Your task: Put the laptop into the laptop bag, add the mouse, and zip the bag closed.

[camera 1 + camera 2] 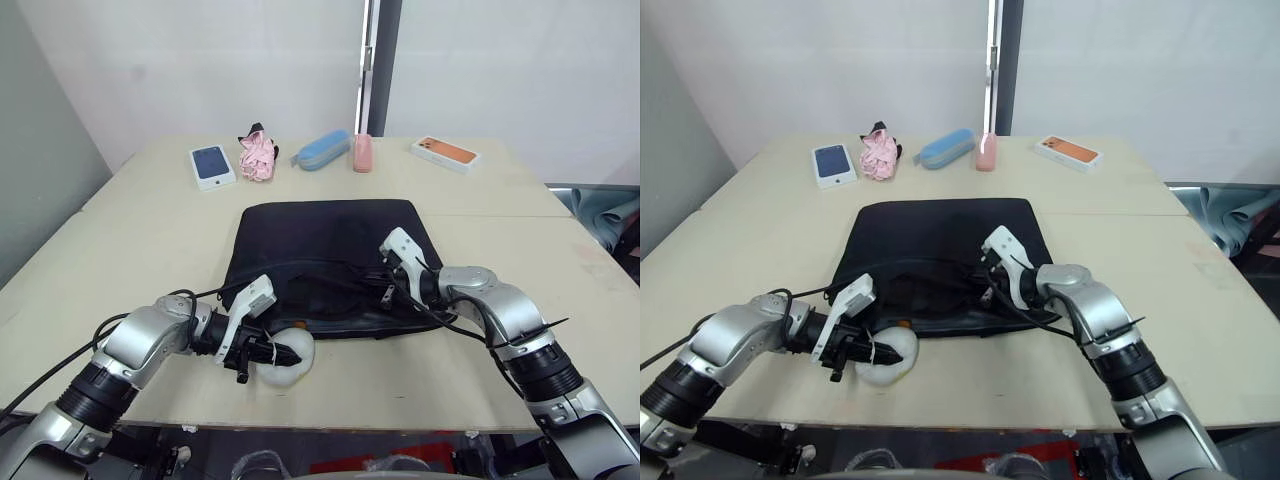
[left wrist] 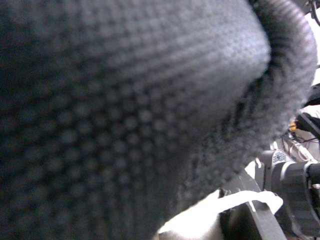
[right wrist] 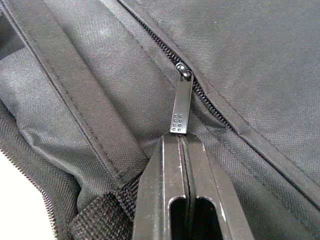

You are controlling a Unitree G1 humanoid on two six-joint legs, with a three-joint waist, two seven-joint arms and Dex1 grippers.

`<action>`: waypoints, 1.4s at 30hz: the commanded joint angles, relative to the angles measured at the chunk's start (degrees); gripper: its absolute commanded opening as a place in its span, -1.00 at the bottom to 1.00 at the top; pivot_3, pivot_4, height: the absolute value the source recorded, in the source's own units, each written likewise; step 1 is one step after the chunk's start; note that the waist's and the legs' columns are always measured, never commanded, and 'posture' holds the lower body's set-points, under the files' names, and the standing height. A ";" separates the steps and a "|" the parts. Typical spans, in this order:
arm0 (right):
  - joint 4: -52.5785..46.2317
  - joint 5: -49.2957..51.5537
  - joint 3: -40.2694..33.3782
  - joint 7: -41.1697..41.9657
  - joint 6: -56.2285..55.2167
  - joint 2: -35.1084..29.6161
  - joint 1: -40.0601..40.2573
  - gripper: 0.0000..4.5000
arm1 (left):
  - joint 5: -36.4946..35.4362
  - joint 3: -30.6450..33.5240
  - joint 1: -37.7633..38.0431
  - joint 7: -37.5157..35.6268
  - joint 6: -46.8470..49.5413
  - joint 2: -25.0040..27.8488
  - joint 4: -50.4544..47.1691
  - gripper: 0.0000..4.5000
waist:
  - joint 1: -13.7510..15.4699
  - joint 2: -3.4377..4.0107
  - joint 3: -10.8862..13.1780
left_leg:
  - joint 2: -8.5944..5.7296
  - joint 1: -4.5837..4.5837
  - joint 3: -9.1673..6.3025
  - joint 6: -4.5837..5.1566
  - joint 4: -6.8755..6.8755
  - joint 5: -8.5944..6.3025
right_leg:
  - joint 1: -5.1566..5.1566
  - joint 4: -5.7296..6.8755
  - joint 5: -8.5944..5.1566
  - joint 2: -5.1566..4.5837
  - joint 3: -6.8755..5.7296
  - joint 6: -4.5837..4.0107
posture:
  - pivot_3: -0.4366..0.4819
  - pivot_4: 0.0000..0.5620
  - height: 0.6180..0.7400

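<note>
My left claw (image 1: 290,350) sits closest, near the desk's (image 1: 150,230) front edge, at a white rounded object (image 1: 285,362) that lies just at the front edge of the laptop bag (image 1: 330,235). Whether this object is the mouse cannot be determined. The left claw's state cannot be determined either: the left wrist view shows close black woven fabric and a strip of white.

The laptop bag lies flat at the desk's centre, front edge rumpled and partly open.

My right claw (image 3: 183,142) is at the bag's front right portion. Its fingers are pressed together, just below the lower end of the metal zip pull (image 3: 181,107), which lies along the zip line beside a webbing strap (image 3: 75,95).

Along the desk's rear edge stand a phone box (image 1: 211,165), a pink cloth item (image 1: 258,155), a blue case (image 1: 321,149), a pink case (image 1: 362,152) and an orange box (image 1: 446,153).
</note>
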 commanded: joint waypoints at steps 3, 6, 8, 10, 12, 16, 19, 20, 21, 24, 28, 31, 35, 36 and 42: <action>4.31 -0.95 4.80 0.55 4.03 0.72 2.62 -1.00 | 3.03 0.94 -2.13 -0.72 -4.43 0.81 1.32 -0.61 | -0.03 -0.01 -0.02 | 0.00 0.01 -0.01 0.00 0.00 0.00 | 0.00 0.02 0.00 0.00 0.00 0.00 | -0.05 -0.47 1.00; 4.53 -1.03 4.79 0.67 3.83 0.73 2.49 -1.00 | 2.51 2.50 -0.73 -1.51 -4.31 2.20 0.65 -0.61 | -0.25 -0.02 -0.03 | 0.02 -0.02 -0.01 -0.01 0.00 0.00 | -0.04 0.00 0.00 0.03 0.00 0.00 | -0.05 -0.47 1.00; 4.64 -1.15 4.79 0.74 3.74 0.74 2.44 -1.00 | 2.24 3.36 0.49 -1.68 -4.28 3.09 0.33 -0.61 | -0.46 0.02 -0.01 | 0.02 -0.05 -0.01 -0.01 0.00 0.00 | -0.05 -0.03 -0.01 0.04 0.01 0.01 | -0.05 -0.47 1.00; 4.59 -1.18 4.71 0.87 3.74 0.69 2.37 -1.00 | 0.99 4.89 3.25 -2.85 -3.55 5.15 -1.29 -0.61 | -0.90 0.00 -0.01 | 0.03 -0.08 0.00 -0.03 -0.02 0.00 | -0.07 -0.08 -0.02 0.06 0.00 0.01 | -0.05 -0.47 1.00; 4.45 -1.18 4.57 1.04 3.81 0.59 2.31 -1.00 | -0.59 6.68 5.90 -3.99 -2.53 7.05 -3.03 -0.61 | -1.28 0.00 -0.01 | 0.07 -0.11 0.00 -0.05 -0.11 0.00 | -0.10 -0.15 -0.04 0.11 -0.02 -0.01 | -0.05 -0.47 1.00; 5.16 -1.37 4.22 1.48 3.39 0.32 1.69 -1.00 | -5.98 13.60 10.76 -3.18 1.84 9.15 -6.06 -0.61 | -1.51 0.04 0.03 | 0.10 -0.11 -0.01 -0.11 -0.27 -0.01 | -0.14 -0.17 -0.14 0.14 -0.07 -0.06 | -0.05 -0.47 1.00; 5.54 -1.58 4.30 1.65 3.04 0.44 1.50 -1.00 | -9.78 17.59 12.64 -3.10 5.73 10.24 -7.62 -0.21 | -1.54 0.09 0.07 | 0.11 -0.11 -0.02 -0.13 -0.28 -0.01 | -0.15 -0.16 -0.15 0.15 -0.09 -0.08 | -0.05 -0.47 1.00; 5.75 -1.66 4.36 1.71 2.89 0.51 1.40 -1.00 | -11.17 19.12 13.46 -3.35 6.89 10.85 -8.63 -0.05 | -1.54 0.10 0.08 | 0.11 -0.10 -0.02 -0.13 -0.27 -0.01 | -0.15 -0.16 -0.15 0.15 -0.09 -0.08 | -0.05 -0.47 1.00; 6.04 -1.68 4.39 1.83 2.73 0.63 1.19 -1.00 | -11.76 20.70 14.47 -3.24 7.30 11.61 -9.46 0.14 | -1.58 0.10 0.08 | 0.11 -0.11 -0.02 -0.12 -0.27 -0.01 | -0.15 -0.17 -0.16 0.15 -0.09 -0.08 | -0.05 -0.47 1.00; 6.77 -1.88 4.42 2.18 2.28 0.86 0.79 -1.00 | -11.77 24.13 18.02 -4.05 6.03 13.96 -11.37 0.57 | -1.86 0.08 0.10 | 0.11 -0.12 0.00 -0.12 -0.29 -0.01 | -0.17 -0.19 -0.16 0.15 -0.07 -0.09 | -0.05 -0.47 1.00; 7.63 -2.03 4.42 2.67 1.79 1.16 0.16 -1.00 | -12.30 28.67 23.08 -6.74 5.64 17.33 -11.21 0.88 | -1.87 0.15 0.15 | 0.16 -0.11 0.01 -0.13 -0.31 -0.01 | -0.21 -0.17 -0.17 0.20 -0.06 -0.11 | -0.05 -0.47 1.00; 8.35 -2.12 4.49 3.04 1.29 1.38 -0.34 -1.00 | -9.10 30.49 28.07 -9.54 0.84 19.82 -7.51 0.88 | -1.97 0.24 0.21 | 0.16 -0.09 0.03 -0.13 -0.31 -0.02 | -0.22 -0.17 -0.18 0.21 -0.04 -0.11 | -0.05 -0.47 1.00; 9.07 -2.21 4.31 3.29 0.79 1.61 -0.59 -1.00 | -8.25 32.18 30.93 -10.38 -2.03 19.96 -5.17 0.88 | -1.96 0.32 0.25 | 0.17 -0.09 0.07 -0.13 -0.31 -0.02 | -0.27 -0.15 -0.18 0.21 0.01 -0.10 | -0.05 -0.47 1.00; 9.17 -2.22 4.27 3.36 0.69 1.60 -0.59 -1.00 | -7.95 32.16 31.76 -10.38 -2.60 19.86 -5.39 0.88 | -1.95 0.26 0.22 | 0.17 -0.09 0.07 -0.13 -0.31 -0.02 | -0.28 -0.13 -0.18 0.21 0.02 -0.10 | -0.05 -0.47 1.00; 8.94 -2.13 4.15 3.65 0.67 1.25 -0.30 -1.00 | -9.84 36.71 35.67 -15.36 -7.93 19.19 -5.74 0.88 | -1.93 0.22 0.22 | 0.20 -0.11 0.11 -0.12 -0.32 -0.02 | -0.33 -0.12 -0.18 0.24 0.05 -0.11 | -0.05 -0.47 1.00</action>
